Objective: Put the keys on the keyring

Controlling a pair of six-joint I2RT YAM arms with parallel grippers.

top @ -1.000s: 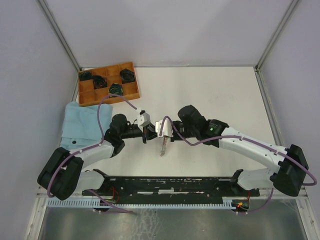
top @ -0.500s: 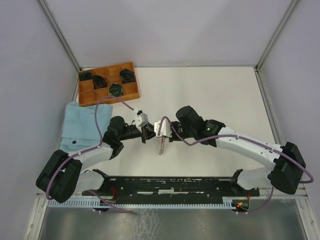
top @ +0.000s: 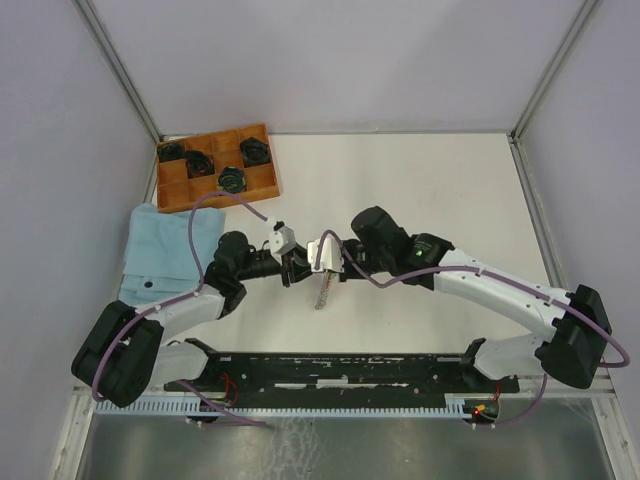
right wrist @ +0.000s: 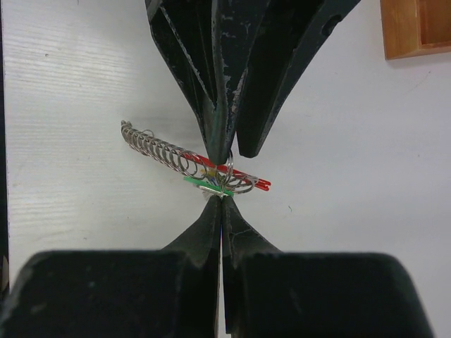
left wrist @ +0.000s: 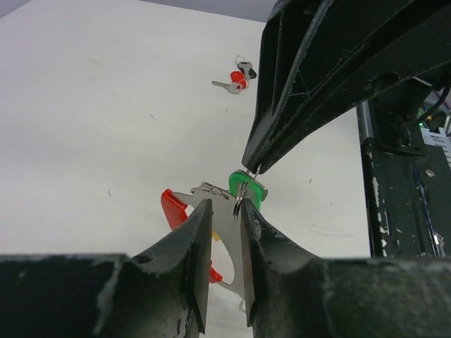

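Observation:
The keyring (left wrist: pixel 239 196) hangs edge-on above the table, and my right gripper (right wrist: pixel 223 198) is shut on its top edge. A green-headed key (left wrist: pixel 251 187) sits on the ring, just behind the right gripper's (left wrist: pixel 254 167) tip. The red loop strap (left wrist: pixel 171 208) and the silver chain (right wrist: pixel 151 146) trail from the ring; the chain (top: pixel 323 290) dangles toward the table. My left gripper (left wrist: pixel 224 205) stands slightly open around the ring, which lies against its right finger. Two more keys (left wrist: pixel 236 76), one with a red head, lie farther off on the table.
A wooden compartment tray (top: pixel 262 178) holding dark round coils stands at the back left. A light blue cloth (top: pixel 165 250) lies on the left side of the table (top: pixel 450 190). Both arms meet near the table's middle.
My left gripper's jaws were shut and now stand slightly apart. Both grippers and the keyring have barely moved.

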